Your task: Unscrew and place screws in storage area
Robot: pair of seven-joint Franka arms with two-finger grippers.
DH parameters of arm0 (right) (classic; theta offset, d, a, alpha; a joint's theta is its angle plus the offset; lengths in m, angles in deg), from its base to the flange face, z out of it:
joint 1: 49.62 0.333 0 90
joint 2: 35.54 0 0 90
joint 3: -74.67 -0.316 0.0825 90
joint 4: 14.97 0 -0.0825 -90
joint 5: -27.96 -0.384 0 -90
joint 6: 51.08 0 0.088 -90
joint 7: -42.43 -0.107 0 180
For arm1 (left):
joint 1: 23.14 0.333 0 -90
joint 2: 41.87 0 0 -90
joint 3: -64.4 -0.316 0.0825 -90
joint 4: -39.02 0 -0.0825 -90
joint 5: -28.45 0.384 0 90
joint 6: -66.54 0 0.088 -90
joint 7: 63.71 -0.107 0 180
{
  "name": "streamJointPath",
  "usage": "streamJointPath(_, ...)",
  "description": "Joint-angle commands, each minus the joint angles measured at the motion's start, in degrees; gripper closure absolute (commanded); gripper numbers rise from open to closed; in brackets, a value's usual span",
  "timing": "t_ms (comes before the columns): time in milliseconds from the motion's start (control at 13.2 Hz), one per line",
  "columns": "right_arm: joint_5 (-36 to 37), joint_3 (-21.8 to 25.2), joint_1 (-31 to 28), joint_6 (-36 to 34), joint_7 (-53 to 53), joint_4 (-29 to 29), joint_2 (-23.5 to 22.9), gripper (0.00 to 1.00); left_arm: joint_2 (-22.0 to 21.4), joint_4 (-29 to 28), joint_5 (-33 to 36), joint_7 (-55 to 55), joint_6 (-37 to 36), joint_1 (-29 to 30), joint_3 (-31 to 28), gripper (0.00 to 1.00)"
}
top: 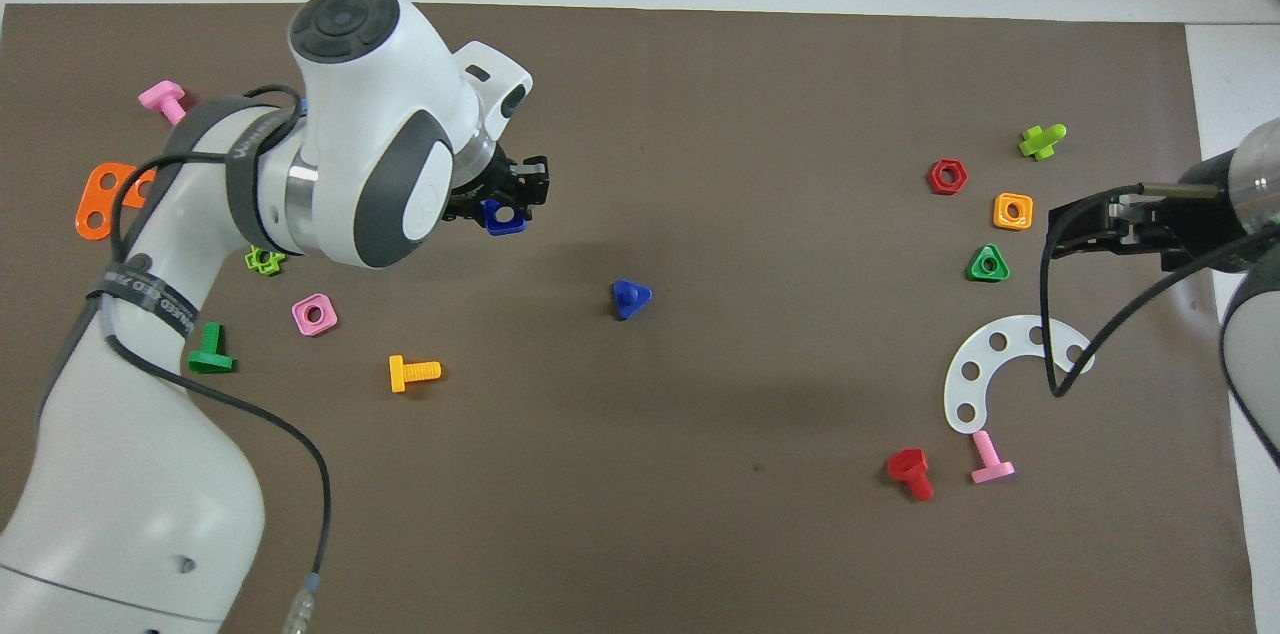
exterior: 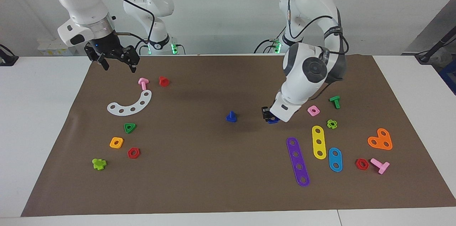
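Observation:
The dark-blue bolt (exterior: 231,116) stands alone on its head, stem up, in the middle of the mat; it also shows in the overhead view (top: 630,298). My left gripper (exterior: 269,117) is low over the mat, beside the bolt toward the left arm's end, shut on a flat blue square nut (exterior: 273,121). In the overhead view the left gripper (top: 515,199) and nut (top: 503,217) show too. The storage area (exterior: 126,141) lies amid the green triangular nut (exterior: 129,127), orange square nut (exterior: 116,142) and red hexagonal nut (exterior: 133,153). My right gripper (exterior: 118,62) waits open, raised.
A white curved strip (exterior: 130,105), a pink bolt (exterior: 143,83) and a red bolt (exterior: 164,81) lie near the right gripper. Purple (exterior: 298,161), yellow (exterior: 319,142) and blue (exterior: 335,159) strips, a pink nut (exterior: 313,110) and an orange bolt (top: 413,372) lie near the left gripper.

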Motion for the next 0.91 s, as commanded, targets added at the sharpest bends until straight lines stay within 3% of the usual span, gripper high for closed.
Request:
streamJointPath(0, 0.0, -0.3, 0.3, 1.7, 0.9, 1.2, 1.1, 0.06, -3.5, -7.5, -0.5, -8.6, 1.1, 1.9, -0.1, 1.0)
streamJointPath(302, 0.0, -1.0, 3.5, 8.2, -1.8, 5.1, 1.1, 0.08, -7.9, -22.9, 3.0, -11.0, 11.6, 1.8, -0.5, 1.0)
streamJointPath(679, 0.7, -1.0, 12.5, 16.6, -15.7, 4.9, -5.7, 0.09, -8.3, -28.3, 8.0, -11.0, 15.3, 2.4, -0.5, 1.0)
streamJointPath(755, 0.9, -1.0, 14.8, 18.9, -18.5, 4.9, -7.7, 0.09, -8.3, -28.4, 7.9, -11.0, 16.2, 2.5, -0.4, 0.66)
streamJointPath(830, 1.1, -1.0, 16.6, 21.3, -21.6, 4.7, -9.7, 0.09, -8.3, -28.4, 8.0, -11.0, 16.7, 2.5, -0.4, 0.01)
